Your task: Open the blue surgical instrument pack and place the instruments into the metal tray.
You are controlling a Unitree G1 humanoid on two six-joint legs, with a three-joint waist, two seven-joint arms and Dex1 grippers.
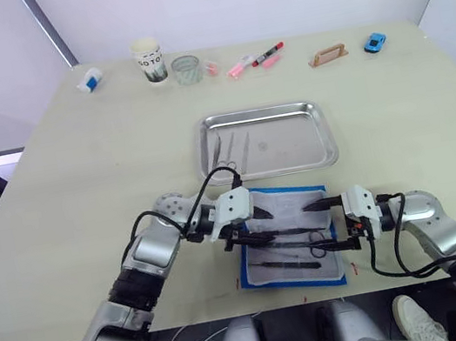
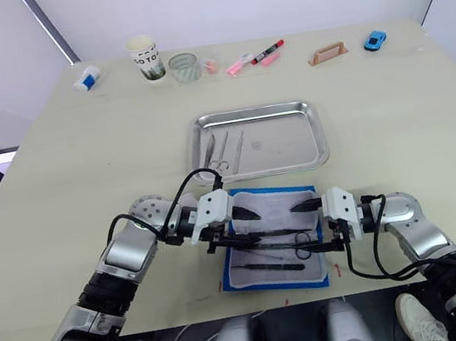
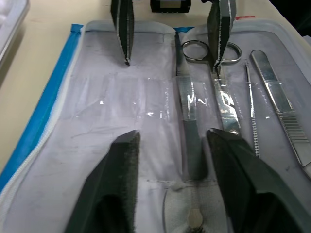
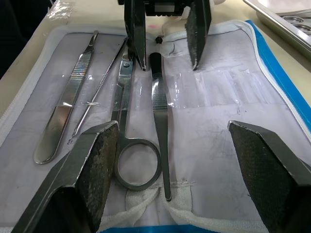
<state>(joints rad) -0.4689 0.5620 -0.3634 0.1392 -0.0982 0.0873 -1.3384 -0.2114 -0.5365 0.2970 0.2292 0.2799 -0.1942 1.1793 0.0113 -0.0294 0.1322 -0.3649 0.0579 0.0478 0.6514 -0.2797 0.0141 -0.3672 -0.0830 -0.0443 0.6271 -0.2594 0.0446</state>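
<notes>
At the near edge of the tabletop [image 1: 71, 180], at six o'clock from the metal tray [image 1: 323, 129], I have the blue surgical instrument pack [image 1: 319, 187] lying open flat. Its bright-blue fabric shows as a border around a pale grey-white lining, with clear plastic loops across it and a white zip edge. Slim silvery steel instruments [image 4: 156, 107] lie side by side in it: ring-handled scissors [image 4: 127, 131], a tapered forceps, a thin probe and a flat ridged-grip tool [image 4: 65, 109]. More silvery tools [image 1: 226, 149] rest in the tray's nine o'clock half; the tray is shiny, shallow, with rounded corners and a raised rim.

My left gripper [image 1: 263, 225] hangs over the pack from nine o'clock, fingers spread partway with nothing between them. My right gripper [image 1: 324, 226] faces it from three o'clock, fingers also spread and empty. The finger pads look black and rough.

Along the far edge at twelve o'clock stand a paper cup [image 1: 149, 61], a clear glass [image 1: 186, 70] and pink and red markers [image 1: 255, 61].
</notes>
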